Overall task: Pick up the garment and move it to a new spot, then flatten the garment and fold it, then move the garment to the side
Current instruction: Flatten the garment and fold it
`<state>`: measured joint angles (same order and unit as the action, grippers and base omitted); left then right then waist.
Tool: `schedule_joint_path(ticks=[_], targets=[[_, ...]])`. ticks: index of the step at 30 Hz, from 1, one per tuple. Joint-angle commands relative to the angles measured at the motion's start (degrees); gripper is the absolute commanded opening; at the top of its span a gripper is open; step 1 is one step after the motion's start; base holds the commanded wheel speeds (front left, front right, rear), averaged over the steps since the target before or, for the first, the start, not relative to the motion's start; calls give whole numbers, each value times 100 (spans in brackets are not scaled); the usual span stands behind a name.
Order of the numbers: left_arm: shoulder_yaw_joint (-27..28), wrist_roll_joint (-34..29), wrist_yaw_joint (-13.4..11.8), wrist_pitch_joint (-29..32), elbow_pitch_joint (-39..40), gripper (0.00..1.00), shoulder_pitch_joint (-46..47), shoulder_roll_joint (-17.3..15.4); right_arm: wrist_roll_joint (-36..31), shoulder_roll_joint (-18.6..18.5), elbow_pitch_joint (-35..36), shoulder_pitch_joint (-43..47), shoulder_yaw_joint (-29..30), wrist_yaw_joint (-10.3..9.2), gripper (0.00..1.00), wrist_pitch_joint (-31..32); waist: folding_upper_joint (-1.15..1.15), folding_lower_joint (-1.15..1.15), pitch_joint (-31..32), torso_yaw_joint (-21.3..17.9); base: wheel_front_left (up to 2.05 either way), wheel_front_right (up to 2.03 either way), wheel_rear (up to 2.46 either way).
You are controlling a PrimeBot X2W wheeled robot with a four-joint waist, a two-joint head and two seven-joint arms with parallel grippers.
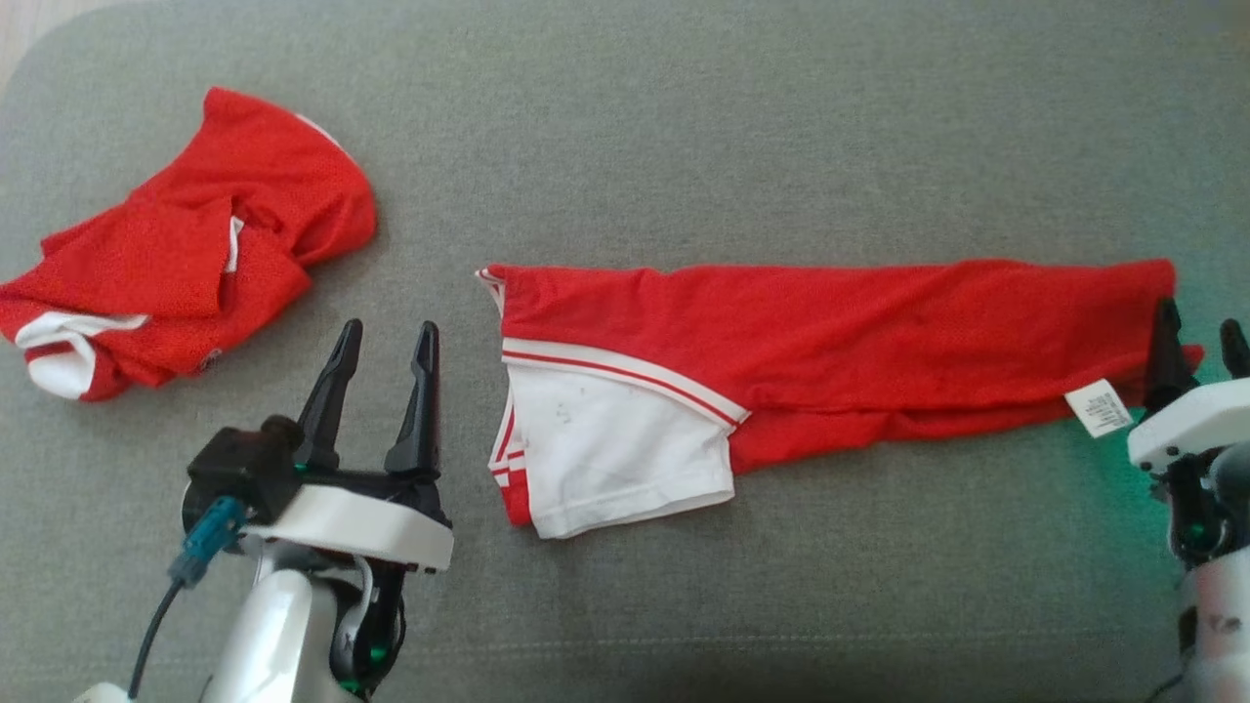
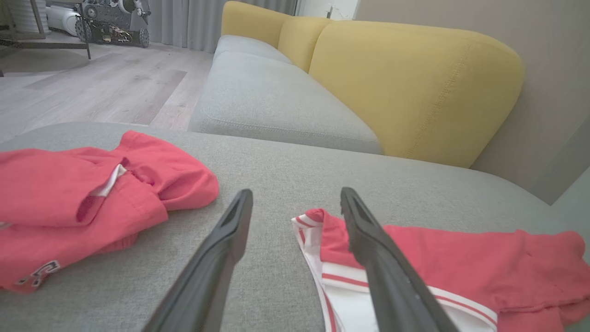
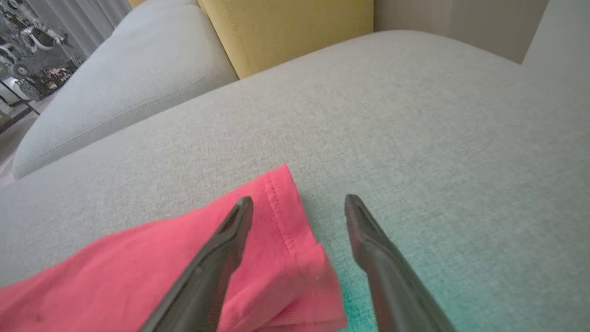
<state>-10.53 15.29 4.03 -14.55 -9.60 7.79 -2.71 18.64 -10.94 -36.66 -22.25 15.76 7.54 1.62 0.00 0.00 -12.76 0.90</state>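
A red garment [image 1: 830,337] with white, red-striped sleeves lies folded into a long band across the grey cushion [image 1: 684,127]. Its white sleeve [image 1: 615,449] sticks out at the near left, and a white label [image 1: 1099,408] shows at its right end. My left gripper [image 1: 386,332] stands open just left of the sleeve end, holding nothing; in the left wrist view [image 2: 295,198] the collar end [image 2: 322,230] lies by the right finger. My right gripper [image 1: 1201,327] is open over the garment's right hem [image 3: 281,207], nothing pinched.
A second red garment [image 1: 186,244] lies crumpled at the far left of the cushion. A yellow sofa backrest [image 2: 405,83] and another grey seat [image 2: 272,97] lie beyond. Wooden floor [image 2: 92,87] shows past the cushion's left edge.
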Motion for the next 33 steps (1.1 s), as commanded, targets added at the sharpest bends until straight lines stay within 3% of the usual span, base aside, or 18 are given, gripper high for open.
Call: schedule_joint_path(ticks=[1,15,17,18,26,33], targets=[[146,14,-11,-44,175,100,221,-18,-52,-35,112,-157,-70,-5,100,26,0,0,-53,32,0,0,0],[126,-38,-34,-45,148,100,363,-17,-139,88,-823,-545,-100,-5,100,591,0,0,-101,6,0,0,0],[126,-26,-47,-45,146,100,350,-17,-46,94,-834,-520,-181,-5,9,638,0,0,-64,-10,0,0,0],[126,-20,-53,-45,145,100,346,-17,-14,83,-831,-508,-219,-5,0,639,0,0,-50,-18,0,0,0],[150,9,-59,-45,140,100,307,-17,-51,-264,-797,-477,40,-5,0,169,0,0,52,-58,0,0,0],[165,82,-71,-45,146,100,282,-17,-740,-743,-938,-711,1026,-5,0,-409,0,0,172,-34,0,0,0]])
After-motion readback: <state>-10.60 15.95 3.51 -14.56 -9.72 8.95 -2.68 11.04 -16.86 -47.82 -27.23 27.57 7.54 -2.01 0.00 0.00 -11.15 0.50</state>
